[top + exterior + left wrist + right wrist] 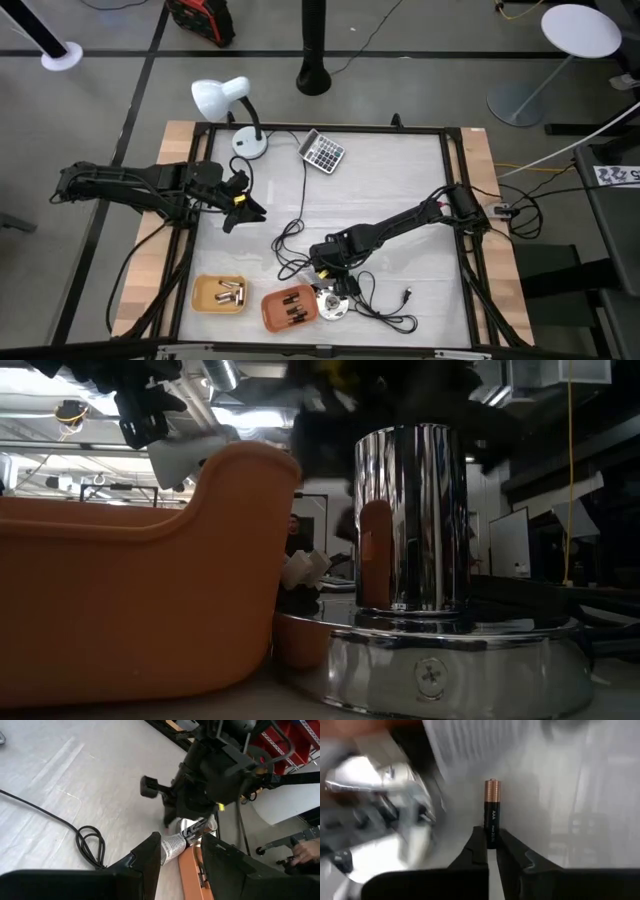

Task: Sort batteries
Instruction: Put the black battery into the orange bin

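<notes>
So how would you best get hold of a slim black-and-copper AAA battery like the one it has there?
Across the round black body, fingers on opposite sides. The right gripper does so: it clamps the slim black-and-copper AAA battery at its black end, copper tip pointing away. The narrow cylinder fits between the pads; pinching it end to end would probably slip. The left gripper waits open.

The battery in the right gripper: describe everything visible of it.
The battery is a thin AAA cell, black body with a copper-coloured top band and a small metal nub at its end. It stands lengthwise out of the right gripper, whose two dark fingers pinch its lower end. Nothing else touches it; the pale table lies blurred behind.
</notes>
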